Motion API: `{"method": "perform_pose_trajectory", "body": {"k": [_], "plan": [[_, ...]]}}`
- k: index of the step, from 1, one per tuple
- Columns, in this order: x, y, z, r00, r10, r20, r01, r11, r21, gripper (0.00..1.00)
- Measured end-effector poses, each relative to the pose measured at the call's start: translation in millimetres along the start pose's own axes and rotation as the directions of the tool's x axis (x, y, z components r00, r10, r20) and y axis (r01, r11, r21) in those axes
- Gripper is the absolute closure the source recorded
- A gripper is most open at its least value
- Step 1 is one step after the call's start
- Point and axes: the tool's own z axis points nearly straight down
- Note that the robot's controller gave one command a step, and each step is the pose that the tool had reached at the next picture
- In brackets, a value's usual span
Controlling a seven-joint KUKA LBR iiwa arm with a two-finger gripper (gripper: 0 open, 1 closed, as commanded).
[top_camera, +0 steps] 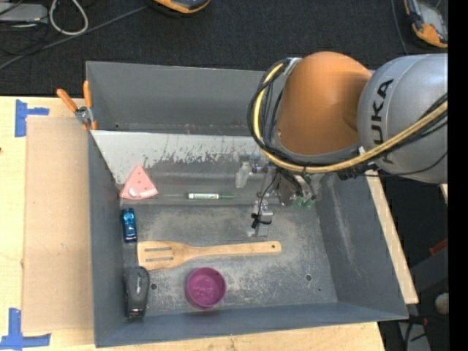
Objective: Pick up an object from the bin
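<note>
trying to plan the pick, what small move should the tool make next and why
Probably ease the tool down toward the wooden slotted spatula. In this view the tool sits close beside the right end of the spatula's handle, which is the nearest thing to it. The green marker lies farther off to the tool's left, so the handle looks like the shorter approach.

One camera above, slightly oblique, down onto the bin (349,258)

Scuffed grey metal bin (351,269); wooden spatula (208,252)
</note>
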Motion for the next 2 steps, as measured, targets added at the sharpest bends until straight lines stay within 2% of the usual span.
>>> {"method": "perform_pose_trajectory", "body": {"k": [1, 2], "plan": [[0.0, 0, 0, 1.0, 0.0, 0.0, 0.0, 1.0, 0.0, 0.0], [10.1, 4, 47, 0.996, -0.09, 0.003, 0.09, 0.996, 0.001, 0.0]]}}
